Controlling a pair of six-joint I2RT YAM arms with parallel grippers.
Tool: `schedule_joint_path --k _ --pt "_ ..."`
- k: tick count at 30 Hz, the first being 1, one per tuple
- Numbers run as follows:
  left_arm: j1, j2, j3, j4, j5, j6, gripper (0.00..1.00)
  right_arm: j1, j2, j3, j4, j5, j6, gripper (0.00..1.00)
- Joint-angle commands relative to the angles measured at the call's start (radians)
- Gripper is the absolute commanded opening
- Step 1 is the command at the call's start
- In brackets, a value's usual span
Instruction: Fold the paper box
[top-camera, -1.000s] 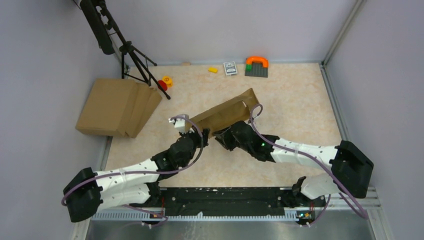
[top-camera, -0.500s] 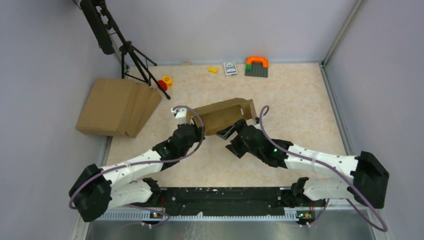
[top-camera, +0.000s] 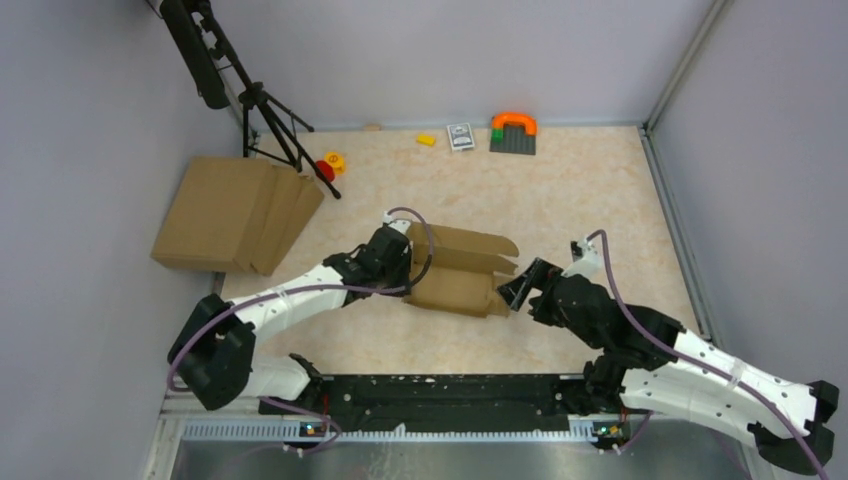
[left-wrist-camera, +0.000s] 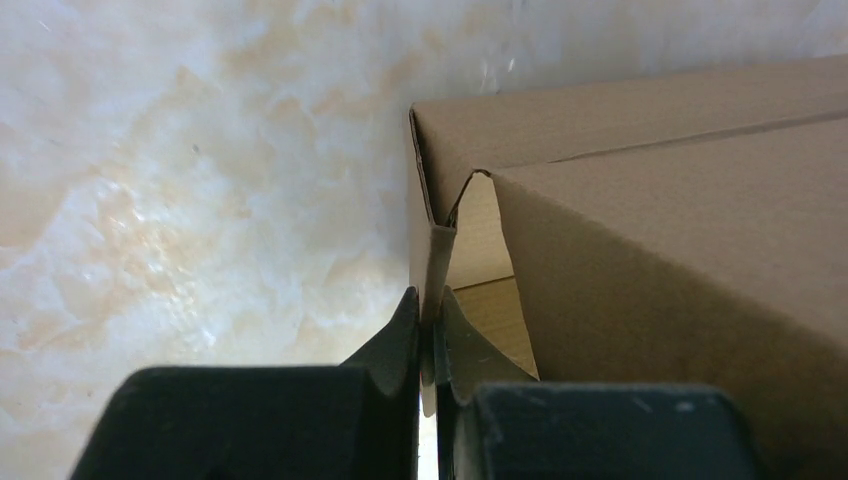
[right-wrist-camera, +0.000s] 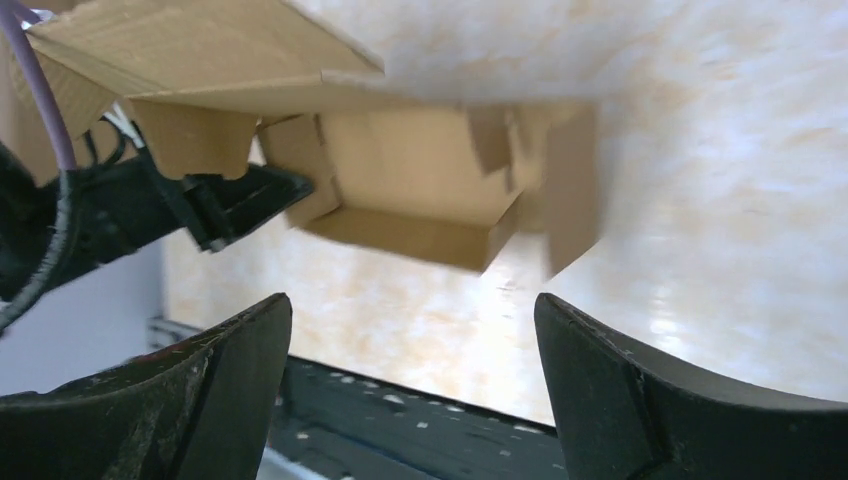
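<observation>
The paper box (top-camera: 462, 270) is brown cardboard, partly formed, lying on the table's middle with flaps sticking out to the right. My left gripper (top-camera: 408, 262) is at its left end, shut on a thin wall of the paper box (left-wrist-camera: 436, 262). In the left wrist view the pads pinch that wall edge, with the box body to the right. My right gripper (top-camera: 518, 290) stands open just right of the box, nothing between its fingers. Through the right wrist view I look into the open end of the paper box (right-wrist-camera: 415, 185), ahead of the spread fingers (right-wrist-camera: 240, 345).
A pile of flat brown cardboard (top-camera: 238, 212) lies at the far left beside a black tripod (top-camera: 262, 105). At the back edge are a yellow block (top-camera: 427, 139), a card deck (top-camera: 460, 136) and a grey plate with an orange arch (top-camera: 513, 132). A red and yellow toy (top-camera: 329, 165) sits near the tripod.
The right gripper has opened, let go of the box and drawn back to the right. The left gripper has carried the box down onto the table.
</observation>
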Motion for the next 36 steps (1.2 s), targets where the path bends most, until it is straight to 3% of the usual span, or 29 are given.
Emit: schedule_joint_path --k 1,5,10,12,15,20,26,30,33,34,36 --pt "0.006 0.057 0.062 -0.150 0.142 0.078 0.00 -0.013 0.017 0.108 -0.266 0.112 -0.164 0.89" --pt "0.006 0.130 0.127 -0.240 0.138 0.094 0.00 -0.043 0.069 0.119 -0.317 0.085 -0.180 0.89" --pt "0.003 0.184 0.164 -0.284 0.074 0.095 0.02 -0.097 0.063 -0.015 -0.188 -0.060 -0.171 0.86" --pt "0.000 0.199 0.178 -0.303 0.043 0.094 0.16 -0.126 0.052 -0.073 -0.127 -0.119 -0.153 0.85" --pt "-0.008 0.206 0.187 -0.301 0.030 0.093 0.26 -0.157 0.036 -0.131 -0.085 -0.155 -0.113 0.84" --pt "-0.015 0.221 0.188 -0.266 0.026 0.088 0.29 -0.162 -0.055 -0.225 -0.019 -0.167 -0.054 0.80" --pt "-0.035 0.224 0.172 -0.211 0.031 0.092 0.42 -0.165 -0.167 -0.379 0.121 -0.281 0.047 0.75" --pt "-0.054 0.215 0.147 -0.163 -0.006 0.104 0.30 -0.165 -0.143 -0.446 0.245 -0.369 0.081 0.75" --pt "-0.092 0.215 0.123 -0.127 -0.089 0.109 0.13 -0.165 -0.095 -0.455 0.309 -0.406 0.111 0.75" --pt "-0.106 0.212 0.115 -0.118 -0.115 0.107 0.02 -0.166 -0.083 -0.461 0.347 -0.424 0.124 0.75" --pt "-0.136 0.201 0.093 -0.096 -0.175 0.096 0.00 -0.165 -0.074 -0.474 0.418 -0.438 0.152 0.74"
